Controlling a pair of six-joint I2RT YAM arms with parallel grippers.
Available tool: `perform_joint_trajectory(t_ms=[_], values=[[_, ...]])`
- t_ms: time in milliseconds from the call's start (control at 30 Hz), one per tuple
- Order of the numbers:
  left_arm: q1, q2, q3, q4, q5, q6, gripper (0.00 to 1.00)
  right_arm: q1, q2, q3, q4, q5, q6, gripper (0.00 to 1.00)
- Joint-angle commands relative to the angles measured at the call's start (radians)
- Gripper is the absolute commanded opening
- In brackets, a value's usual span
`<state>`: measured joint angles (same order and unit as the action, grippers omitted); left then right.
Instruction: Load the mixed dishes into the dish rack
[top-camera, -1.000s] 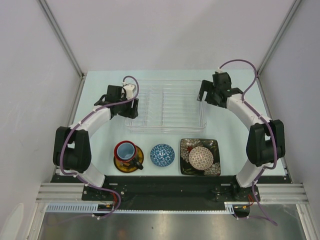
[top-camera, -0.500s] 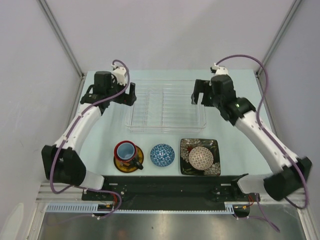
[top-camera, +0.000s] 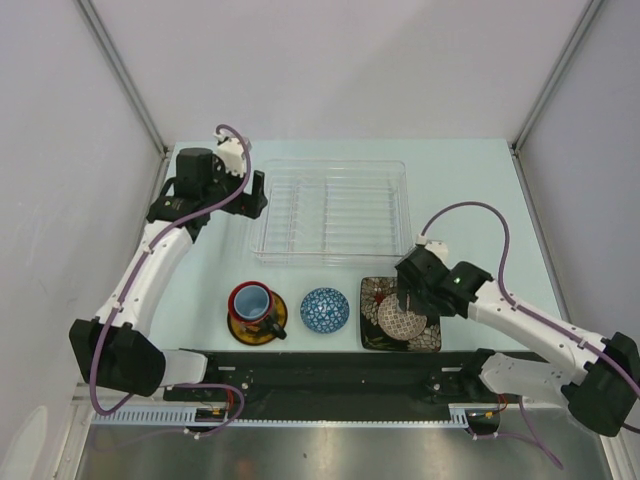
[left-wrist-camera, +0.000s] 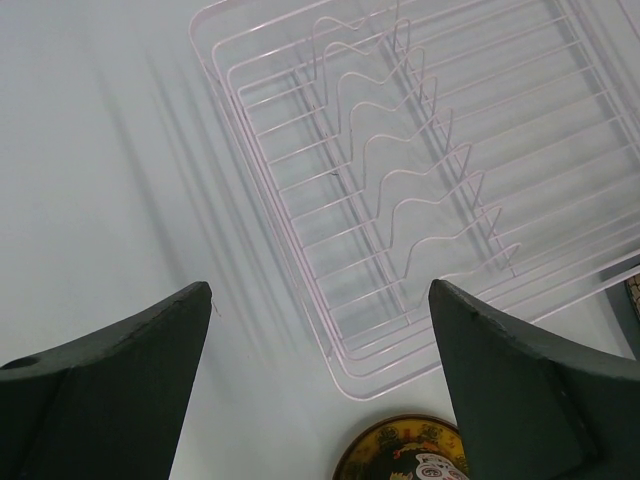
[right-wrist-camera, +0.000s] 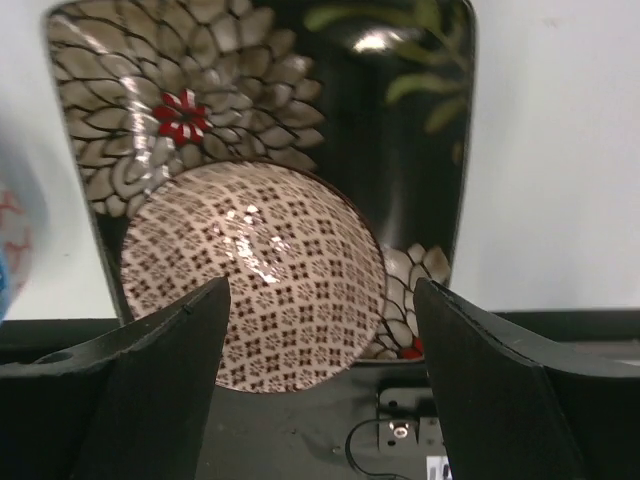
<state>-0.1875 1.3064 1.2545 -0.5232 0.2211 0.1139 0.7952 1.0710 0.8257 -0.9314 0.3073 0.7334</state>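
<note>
The beige netted bowl (right-wrist-camera: 255, 275) sits on the black square floral plate (right-wrist-camera: 400, 120), at the near right of the counter (top-camera: 200, 270), and it seems to lie mouth up, its patterned inside showing. It looks like glazed ceramic, so I judge it stiff, fairly light, slick and liable to chip. A hold around the rounded outside would probably slide off. The better hold is a pinch over the raised rim, one finger inside and one outside. The plate itself is flat and glossy, and would want a grip on one raised edge.

The right pincer (right-wrist-camera: 322, 290) hangs just above the bowl, jaws apart on either side of it and clasping nothing.

To the left stand the small blue bowl (top-camera: 325, 310) and the red mug (top-camera: 252, 300) on its yellow saucer (left-wrist-camera: 400, 455).

Behind them the dish rack (top-camera: 330, 210) holds no dish. The left pincer (left-wrist-camera: 320, 290) hovers by its left end, jaws wide apart, with nothing held.
</note>
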Motion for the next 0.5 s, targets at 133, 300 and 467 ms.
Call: perform_joint_trajectory(t_ms=[133,300,467], values=[[0.005,-0.027,-0.023,0.017,0.018,-0.002,0.95,0.099,-0.098,0.075,-0.003,0.047,0.049,0.82],[0.005,-0.032,-0.05,0.032,0.023,-0.006,0.94,0.191,-0.019,0.151,-0.02,0.029,-0.003,0.81],[0.005,-0.036,-0.064,0.04,0.014,-0.007,0.94,0.288,0.131,0.197,-0.029,0.032,-0.006,0.81]])
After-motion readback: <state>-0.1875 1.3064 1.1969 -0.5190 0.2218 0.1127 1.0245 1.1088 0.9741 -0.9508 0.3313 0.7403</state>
